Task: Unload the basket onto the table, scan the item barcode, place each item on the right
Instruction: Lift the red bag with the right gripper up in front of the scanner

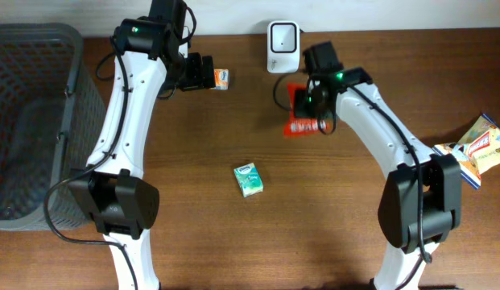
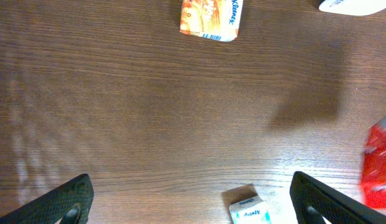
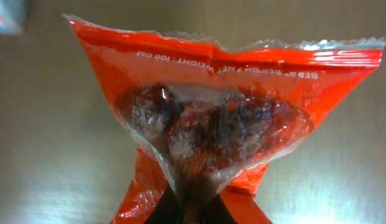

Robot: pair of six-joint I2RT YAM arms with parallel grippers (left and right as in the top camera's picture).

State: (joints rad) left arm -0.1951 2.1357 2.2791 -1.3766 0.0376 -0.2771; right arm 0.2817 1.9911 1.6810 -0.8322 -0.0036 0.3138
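Right claw (image 3: 191, 210) is pinching shut on the red snack bag (image 3: 217, 118), gripping its crumpled lower part; the clear window is showing dark pieces inside. From overhead, the bag is sitting just in front of the white scanner (image 1: 283, 36) near the worktop's (image 1: 330, 217) far edge; whether it is lifted, cannot tell. Left claw (image 2: 193, 199) is hanging wide open and holding nothing, just beside a small orange tissue pack (image 2: 210, 18). A green pack (image 1: 248, 180) is lying mid-worktop. A grey basket (image 1: 72, 121) is standing at the left edge, and colourful packets (image 1: 475, 149) are lying at the right.
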